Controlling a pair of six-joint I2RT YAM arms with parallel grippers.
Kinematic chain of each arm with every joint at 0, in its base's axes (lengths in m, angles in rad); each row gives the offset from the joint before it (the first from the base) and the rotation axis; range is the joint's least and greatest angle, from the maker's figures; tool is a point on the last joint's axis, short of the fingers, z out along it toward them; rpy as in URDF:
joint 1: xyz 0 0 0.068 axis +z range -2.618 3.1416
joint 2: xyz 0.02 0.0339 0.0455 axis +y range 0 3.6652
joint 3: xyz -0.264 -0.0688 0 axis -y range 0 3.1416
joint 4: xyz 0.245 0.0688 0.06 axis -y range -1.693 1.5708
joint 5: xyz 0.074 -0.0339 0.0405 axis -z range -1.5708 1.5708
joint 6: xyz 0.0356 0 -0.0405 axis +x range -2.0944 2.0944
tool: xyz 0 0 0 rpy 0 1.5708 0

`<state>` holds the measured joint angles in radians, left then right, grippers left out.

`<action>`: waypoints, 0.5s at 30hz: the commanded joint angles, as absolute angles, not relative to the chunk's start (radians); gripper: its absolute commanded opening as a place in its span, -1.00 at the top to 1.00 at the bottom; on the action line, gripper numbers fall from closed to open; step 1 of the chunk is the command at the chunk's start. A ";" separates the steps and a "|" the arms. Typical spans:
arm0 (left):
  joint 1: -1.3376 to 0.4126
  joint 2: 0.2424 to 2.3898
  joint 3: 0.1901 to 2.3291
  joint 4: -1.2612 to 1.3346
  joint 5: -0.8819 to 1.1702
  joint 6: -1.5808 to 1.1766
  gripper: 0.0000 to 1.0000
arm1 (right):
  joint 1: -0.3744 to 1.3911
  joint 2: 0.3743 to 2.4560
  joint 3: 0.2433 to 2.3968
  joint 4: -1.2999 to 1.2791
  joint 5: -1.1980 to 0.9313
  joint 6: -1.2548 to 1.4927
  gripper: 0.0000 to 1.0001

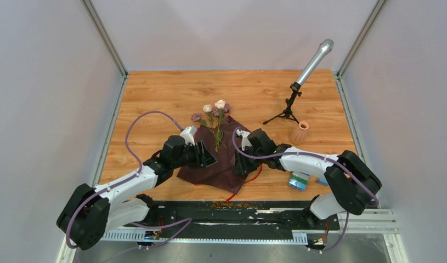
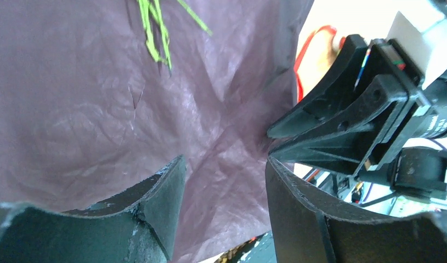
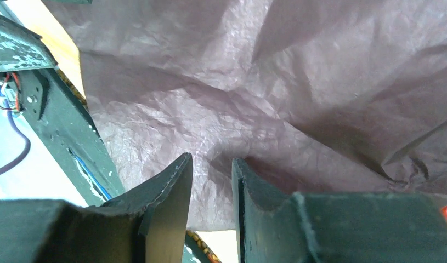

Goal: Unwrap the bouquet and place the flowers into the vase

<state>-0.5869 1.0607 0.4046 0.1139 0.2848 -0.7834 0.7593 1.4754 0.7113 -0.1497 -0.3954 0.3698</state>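
Left pincer (image 2: 224,164): stood released over wrapping paper (image 2: 100,109) nr tabletop (image 1: 155,93) near edge; right pincer (image 3: 210,159): sat near-closed at paper, grip unclear.

Plain grey-white walls (image 1: 232,33) close in the evenly lit wood-grain table (image 1: 171,93) behind and on both sides, with aluminium posts (image 1: 104,35) at its far corners, perhaps a black mat (image 1: 199,215) along its near edge.
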 commanded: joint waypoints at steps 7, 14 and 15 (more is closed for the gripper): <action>-0.623 1.140 0.267 0.282 0.316 -0.823 -0.20 | 0.781 1.459 0.600 -0.015 -0.339 0.428 0.31; -0.626 1.106 0.240 0.261 0.304 -0.835 -0.18 | 0.785 1.429 0.615 -0.057 -0.321 0.409 0.23; -0.626 1.090 0.256 0.231 0.295 -0.827 -0.18 | 0.785 1.412 0.629 -0.082 -0.306 0.401 0.21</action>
